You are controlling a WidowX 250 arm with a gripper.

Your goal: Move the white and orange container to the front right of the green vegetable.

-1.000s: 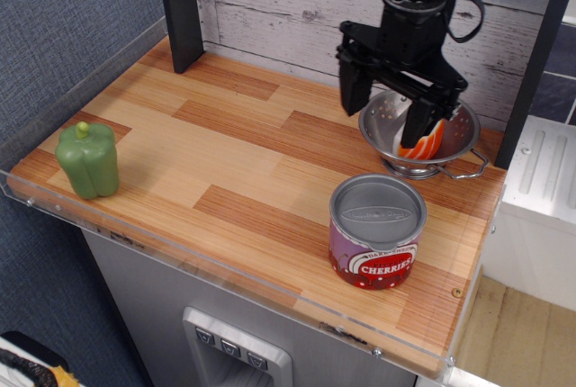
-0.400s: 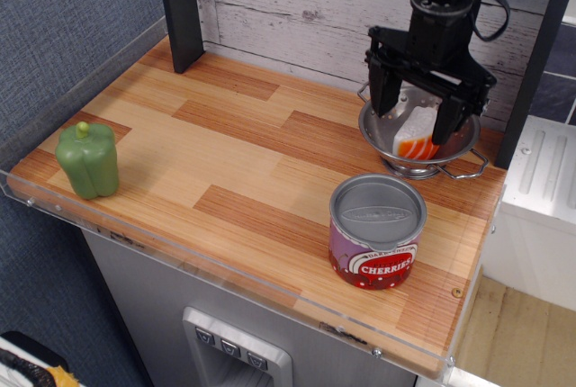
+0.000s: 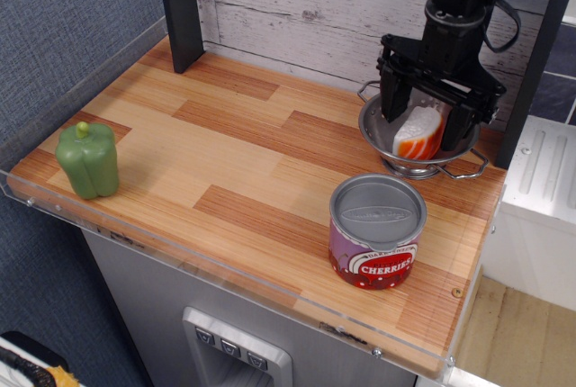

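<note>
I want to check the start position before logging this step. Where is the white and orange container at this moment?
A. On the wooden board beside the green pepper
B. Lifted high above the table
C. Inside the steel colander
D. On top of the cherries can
C: the white and orange container lies in the bowl of the steel colander, with the open gripper straddling it.

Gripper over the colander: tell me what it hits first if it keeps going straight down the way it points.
Probably the white and orange container, which sits between the open fingers of the gripper inside the steel colander. Depth is hard to judge; a fingertip might touch the bowl first.
</note>
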